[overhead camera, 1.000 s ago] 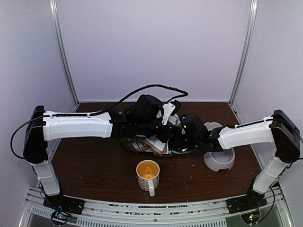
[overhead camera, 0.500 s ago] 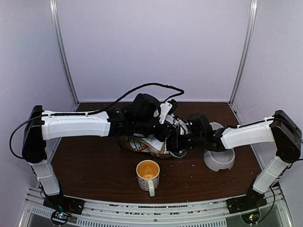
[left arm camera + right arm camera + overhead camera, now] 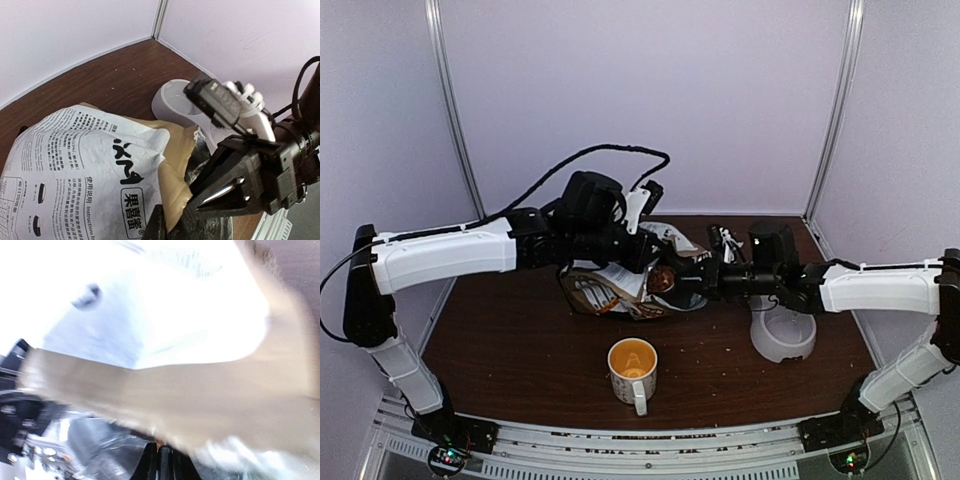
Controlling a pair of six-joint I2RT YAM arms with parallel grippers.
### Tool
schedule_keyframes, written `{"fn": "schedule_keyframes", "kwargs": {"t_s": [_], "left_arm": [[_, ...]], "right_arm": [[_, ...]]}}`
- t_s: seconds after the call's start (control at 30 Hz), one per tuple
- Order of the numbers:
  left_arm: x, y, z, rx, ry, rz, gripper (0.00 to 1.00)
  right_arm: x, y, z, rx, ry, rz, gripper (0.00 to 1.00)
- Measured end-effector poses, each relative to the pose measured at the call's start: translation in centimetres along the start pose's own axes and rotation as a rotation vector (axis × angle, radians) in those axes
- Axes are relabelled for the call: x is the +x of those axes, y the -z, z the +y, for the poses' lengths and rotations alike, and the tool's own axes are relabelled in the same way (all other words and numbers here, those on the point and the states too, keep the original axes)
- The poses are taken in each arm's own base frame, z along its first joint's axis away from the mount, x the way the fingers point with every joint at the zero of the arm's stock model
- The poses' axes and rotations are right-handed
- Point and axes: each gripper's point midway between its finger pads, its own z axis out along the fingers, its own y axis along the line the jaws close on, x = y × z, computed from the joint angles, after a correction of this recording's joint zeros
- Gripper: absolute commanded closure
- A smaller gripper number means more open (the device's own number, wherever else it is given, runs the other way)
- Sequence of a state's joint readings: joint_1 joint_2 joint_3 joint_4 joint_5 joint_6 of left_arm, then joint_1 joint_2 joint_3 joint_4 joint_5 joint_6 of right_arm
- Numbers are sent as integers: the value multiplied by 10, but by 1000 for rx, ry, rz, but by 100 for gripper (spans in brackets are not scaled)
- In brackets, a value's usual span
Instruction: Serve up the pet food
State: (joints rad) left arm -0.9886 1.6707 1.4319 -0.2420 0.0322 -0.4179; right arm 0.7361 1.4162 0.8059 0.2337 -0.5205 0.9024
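The pet food bag (image 3: 615, 292), white and tan with black characters, is held up over the table's middle, its foil-lined mouth turned right. A reddish-brown patch of pet food (image 3: 661, 279) shows in the mouth. My left gripper (image 3: 642, 250) is shut on the bag's upper edge; in the left wrist view its fingers (image 3: 156, 225) pinch the tan edge of the bag (image 3: 90, 165). My right gripper (image 3: 708, 280) is shut on the mouth's rim; the right wrist view is blurred, with the tips (image 3: 162, 460) closed on the bag (image 3: 165, 395).
A white bowl (image 3: 782, 337) stands right of the bag, under the right forearm, and shows behind the bag as the bowl (image 3: 172, 97) in the left wrist view. An orange-lined white mug (image 3: 633, 368) stands near the front. Crumbs (image 3: 720, 350) dot the table.
Both arms have lifted the bag and shifted it. The left gripper moved up and left, the right arm stretched out flatter, and the bag's mouth now opens toward the right.
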Motion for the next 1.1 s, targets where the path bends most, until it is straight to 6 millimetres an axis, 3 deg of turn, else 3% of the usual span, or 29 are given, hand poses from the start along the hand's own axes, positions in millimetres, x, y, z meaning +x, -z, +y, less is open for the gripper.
{"fn": "schedule_keyframes", "kwargs": {"t_s": [0.2,0.3,0.57,0.8,1.1], "left_arm": [[-5,9,5,-9,10,-3,100],[-8,12,6,-12,12,-8,100],[-11,18,14,-28,49,-9,100],[-22,25,29,-46,105,-40,100],[-29,28,34,-56,132,-51,100]], "right_arm": [[-23,32,22,-44,-94,-83,100],[-26,43,23,-38,-130,-97,100],[-20,50,10,-17,-151,-93,100],[-14,65,18,-64,-129,-105,100],[-25,88,28,-126,-148,-160,100]]}}
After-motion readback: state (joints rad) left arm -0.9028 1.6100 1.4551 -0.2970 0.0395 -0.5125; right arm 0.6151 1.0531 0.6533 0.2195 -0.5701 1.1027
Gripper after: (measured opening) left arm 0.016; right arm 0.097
